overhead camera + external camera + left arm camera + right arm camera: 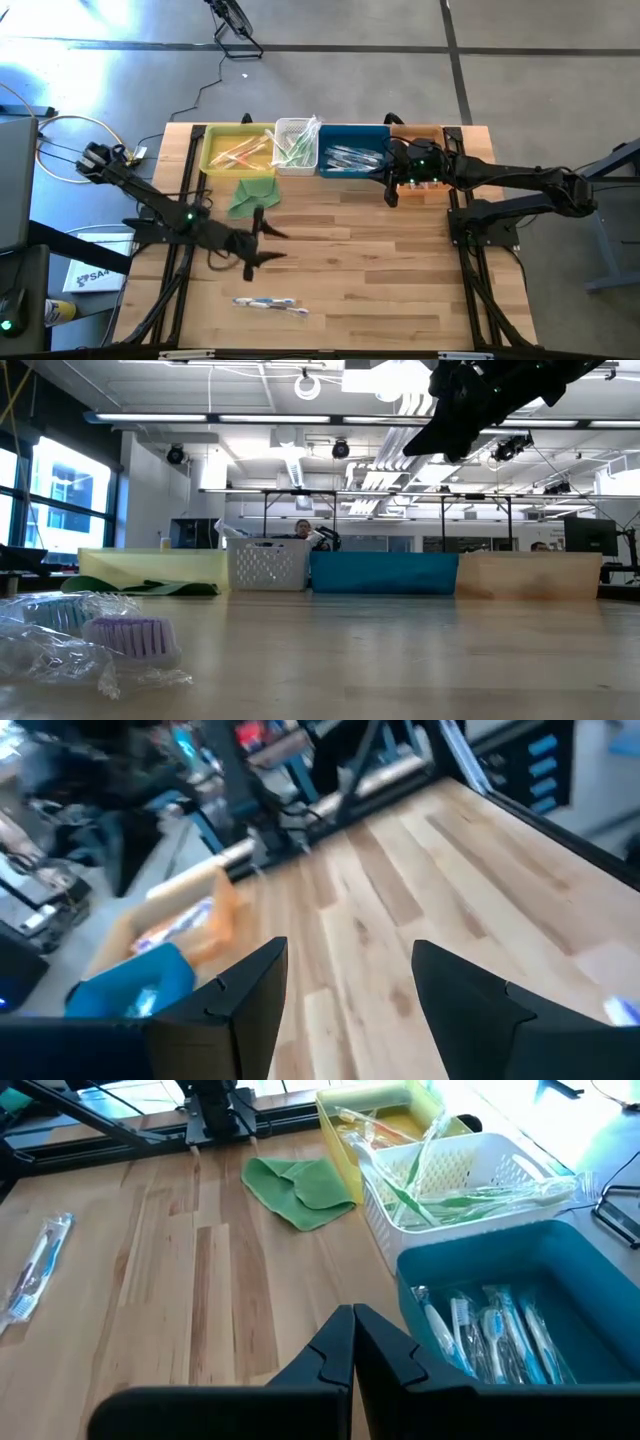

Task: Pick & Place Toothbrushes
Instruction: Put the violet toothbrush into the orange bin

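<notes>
Two wrapped toothbrushes, one blue-white and one purple-white, lie flat on the table near its front edge, and loom close in the low view [125, 638]. More toothbrushes fill the bins along the far edge: orange ones in the yellow bin [238, 150], green ones in the white basket [297, 146], blue-white ones in the blue bin [352, 157] [500, 1330]. My left gripper [270, 244] [350, 955] hovers open over the table's left middle, nothing between its fingers. My right gripper [391, 192] [352, 1342] hangs shut and empty just in front of the blue bin.
An orange bin [428, 140] stands at the far right of the row. A folded green cloth [250, 195] [298, 1188] lies before the yellow bin. Bare wood stretches across the table's middle and right.
</notes>
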Tool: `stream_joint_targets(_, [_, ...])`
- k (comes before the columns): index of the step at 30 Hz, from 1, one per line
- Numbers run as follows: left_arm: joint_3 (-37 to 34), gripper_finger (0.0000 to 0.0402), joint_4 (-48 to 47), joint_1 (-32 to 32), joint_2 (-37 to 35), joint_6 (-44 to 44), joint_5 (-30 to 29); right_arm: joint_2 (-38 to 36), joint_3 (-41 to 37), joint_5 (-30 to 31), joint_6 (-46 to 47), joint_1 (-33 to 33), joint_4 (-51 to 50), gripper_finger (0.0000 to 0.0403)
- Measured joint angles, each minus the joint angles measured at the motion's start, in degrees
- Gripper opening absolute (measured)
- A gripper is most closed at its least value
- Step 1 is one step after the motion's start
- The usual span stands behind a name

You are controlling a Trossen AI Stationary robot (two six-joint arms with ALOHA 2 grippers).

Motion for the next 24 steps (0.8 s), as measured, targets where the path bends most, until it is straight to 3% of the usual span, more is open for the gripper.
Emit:
stream_joint_targets(8, [11.81, 0.0209, -11.2, -3.37, 8.94, -3.48, -0.23, 0.53, 0.0, -0.02, 0.46, 0.0, 0.11, 0.0002])
stream_joint_targets(19, [27.37, 0.0209, -24.84, -3.33, 24.66, -5.99, 6.51, 1.96, -0.02, -0.01, 0.48, 0.0, -1.07, 0.0002])
stream_joint_targets(24, [33.1, 0.0209, -27.36, -3.33, 31.03, -7.89, 12.42, 2.3, -0.02, 0.17, 1.46, -0.07, -2.07, 0.0002])
